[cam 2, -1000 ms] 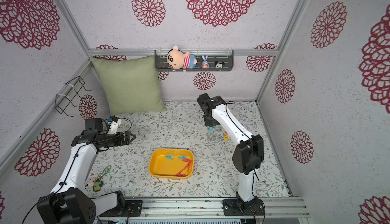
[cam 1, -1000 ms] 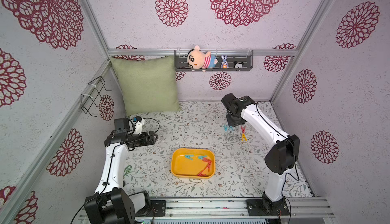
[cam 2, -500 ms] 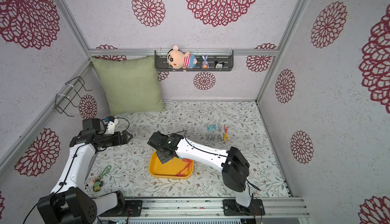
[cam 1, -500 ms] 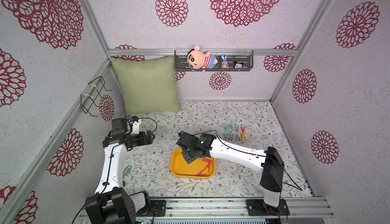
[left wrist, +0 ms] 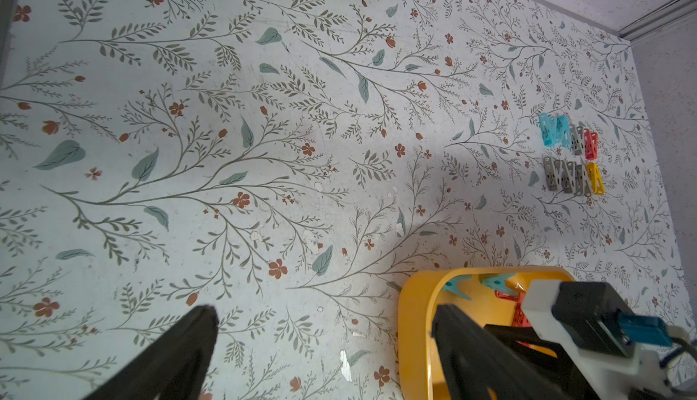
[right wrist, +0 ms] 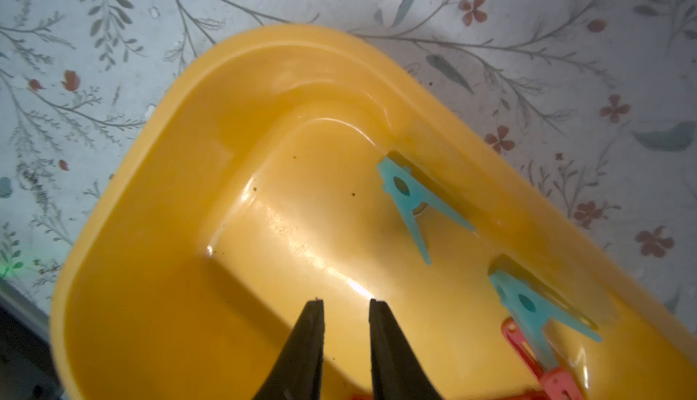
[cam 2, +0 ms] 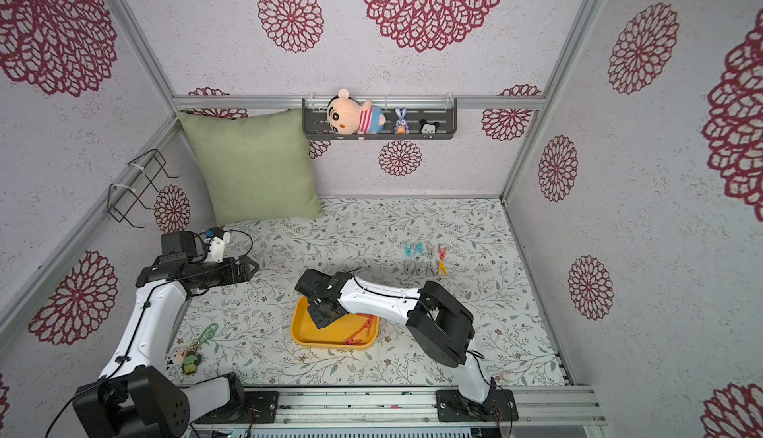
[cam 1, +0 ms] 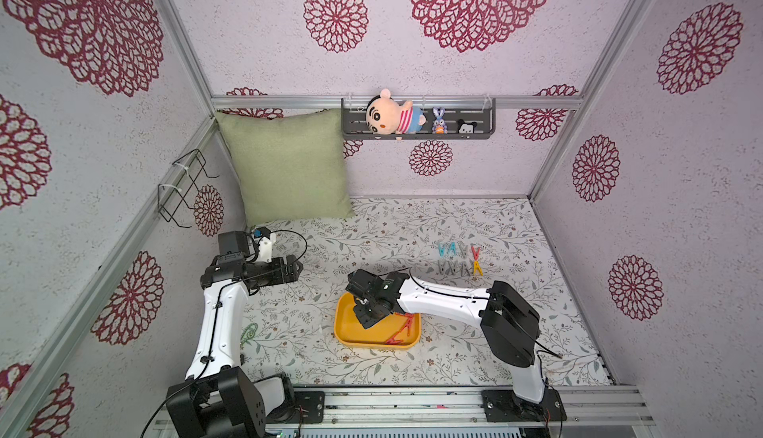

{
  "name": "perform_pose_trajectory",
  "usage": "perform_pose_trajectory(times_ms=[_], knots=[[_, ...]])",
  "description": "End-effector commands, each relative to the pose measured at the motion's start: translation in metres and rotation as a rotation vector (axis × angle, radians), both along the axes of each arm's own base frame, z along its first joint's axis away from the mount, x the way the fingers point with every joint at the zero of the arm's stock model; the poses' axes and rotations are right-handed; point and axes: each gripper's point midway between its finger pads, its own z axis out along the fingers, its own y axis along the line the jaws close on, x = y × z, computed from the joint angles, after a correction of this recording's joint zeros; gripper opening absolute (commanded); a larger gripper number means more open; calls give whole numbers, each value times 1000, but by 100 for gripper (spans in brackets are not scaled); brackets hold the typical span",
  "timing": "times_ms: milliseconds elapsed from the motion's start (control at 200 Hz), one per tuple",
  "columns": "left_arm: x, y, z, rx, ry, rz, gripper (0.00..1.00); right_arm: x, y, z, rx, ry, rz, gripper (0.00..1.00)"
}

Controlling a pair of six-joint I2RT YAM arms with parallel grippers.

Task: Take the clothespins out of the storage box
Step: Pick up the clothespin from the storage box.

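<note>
Yellow box (cam 1: 371,343), lower centre, right gripper (right wrist: 346,304) over it.
Its jaws are slightly apart, empty; left gripper (left wrist: 324,309) wide open, empty.

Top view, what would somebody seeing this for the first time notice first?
The bright yellow storage box near the front of the floral table, with the right pincer pointing down into it and red clothespins lying inside. Next, the neat double row of clothespins laid out on the table toward the far right. Then the plush doll lying on the grey shelf on the back wall, beside the green pillow.
</note>
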Motion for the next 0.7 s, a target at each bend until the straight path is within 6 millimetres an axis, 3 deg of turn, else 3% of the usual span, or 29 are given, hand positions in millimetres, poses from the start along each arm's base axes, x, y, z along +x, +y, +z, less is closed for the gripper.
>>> perform_pose_trajectory(times_ms=[0,690], knots=[[2,2,4,0,-30,-2,97,15,-3,4,-3,-21,2,28],[1,-1,8,-8,-43,-13,97,23,-10,-22,-128,-24,24,29]])
